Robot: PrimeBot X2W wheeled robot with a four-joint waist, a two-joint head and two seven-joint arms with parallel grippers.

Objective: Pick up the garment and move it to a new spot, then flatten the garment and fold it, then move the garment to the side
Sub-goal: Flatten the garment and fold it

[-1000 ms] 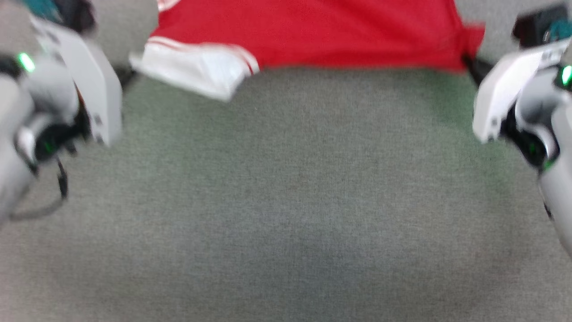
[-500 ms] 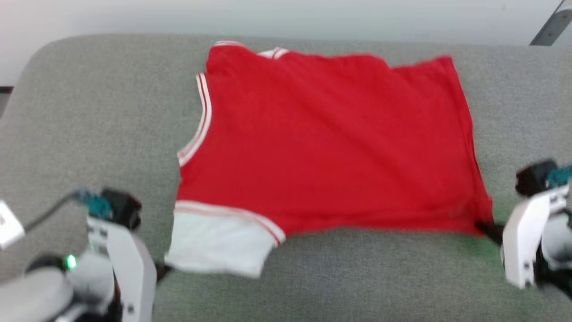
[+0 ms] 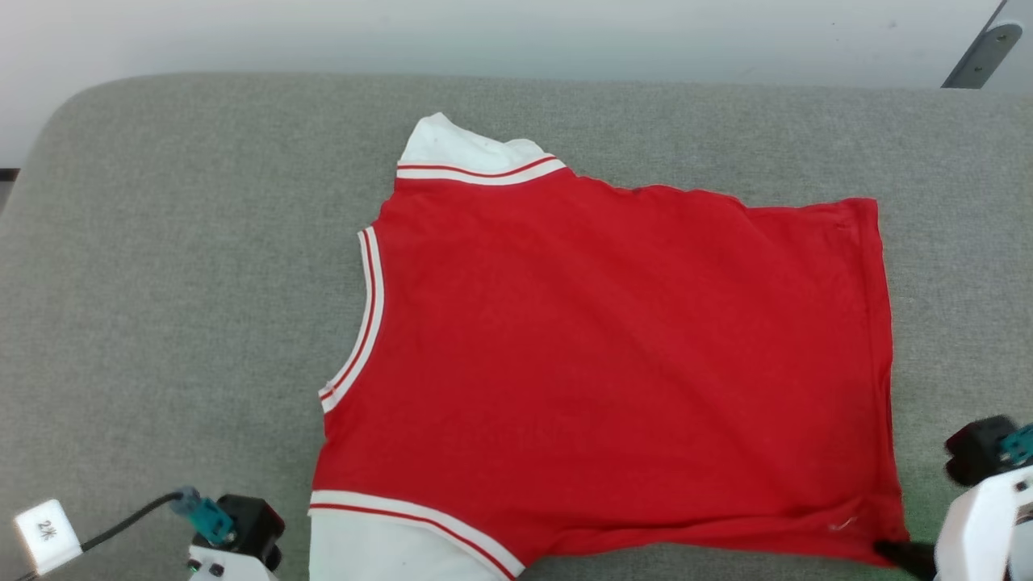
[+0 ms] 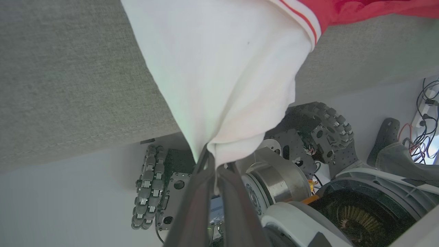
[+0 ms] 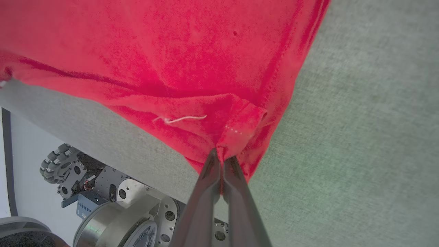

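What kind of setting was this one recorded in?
Probably a robotics lab or test room, not a home: a grey fabric-covered pad serves as worktop for the red jersey, with a bare pale floor and loose cables below its edge.

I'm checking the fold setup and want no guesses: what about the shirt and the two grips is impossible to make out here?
1. Garment underside: head view, pressed against the grey cushion.
2. Near white sleeve: head view, cut by the bottom edge.
3. Left gripper fingertips: left wrist view, buried in sleeve cloth.
4. Right gripper fingertips: right wrist view, tucked into the red hem corner.
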